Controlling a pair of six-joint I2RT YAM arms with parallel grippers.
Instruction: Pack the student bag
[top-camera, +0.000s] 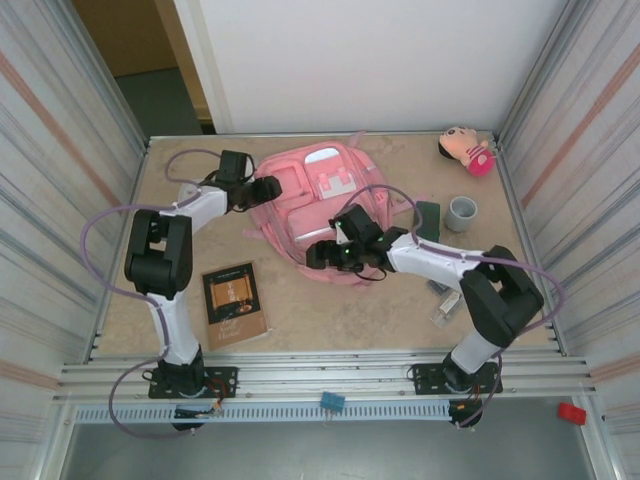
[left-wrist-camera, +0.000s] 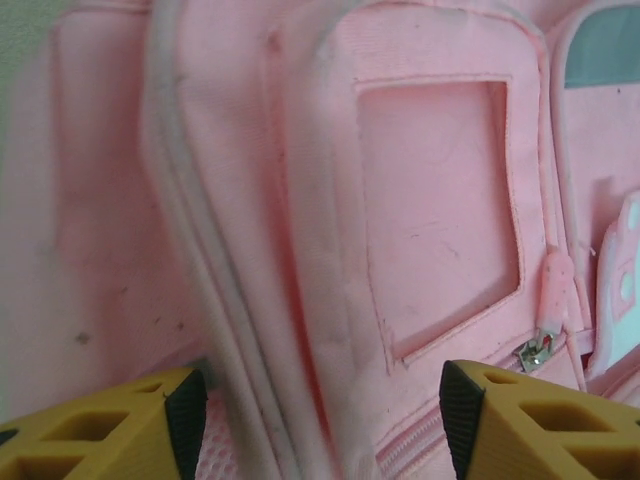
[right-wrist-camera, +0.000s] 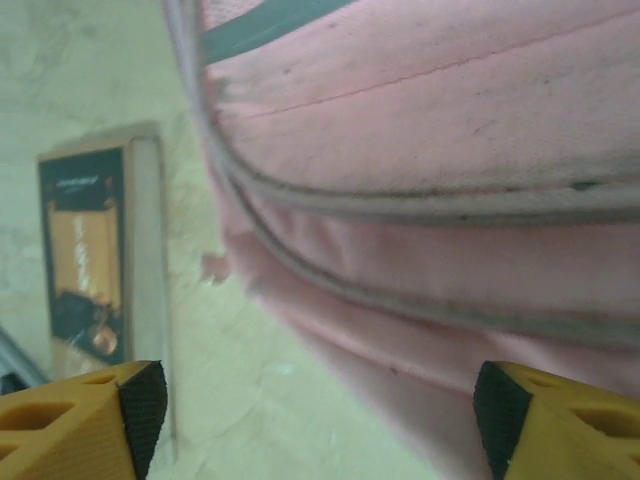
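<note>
The bag (top-camera: 310, 200) lies flat on the desk (top-camera: 340, 310), midway between the left and right edges and nearer the far edge; its front pockets face up.

The left end effector (top-camera: 265, 188) is at the bag's left side; in its wrist view (left-wrist-camera: 320, 410) the jaws stand apart, open, with a fold of the bag (left-wrist-camera: 430, 200) and a zip seam rising between them; a zip pull (left-wrist-camera: 545, 320) lies just beyond the right finger's tip; whether the pads touch the fabric I cannot tell.

The right end effector (top-camera: 322, 255) is at the bag's near edge; in its wrist view (right-wrist-camera: 315, 400) the jaws are spread wide, open, gripping nothing; bare desk and the bag's piped rim (right-wrist-camera: 450, 100) lie between them.

A book (top-camera: 235, 303) lies flat near the near-left corner, apart from the bag, and shows beyond the right end effector's left finger (right-wrist-camera: 85, 260); a doll (top-camera: 465, 148) lies in the far-right corner; a grey cup (top-camera: 461, 213) stands upright near the right edge, with a dark green thing (top-camera: 428, 218) just beside it, close to the bag's right side.
</note>
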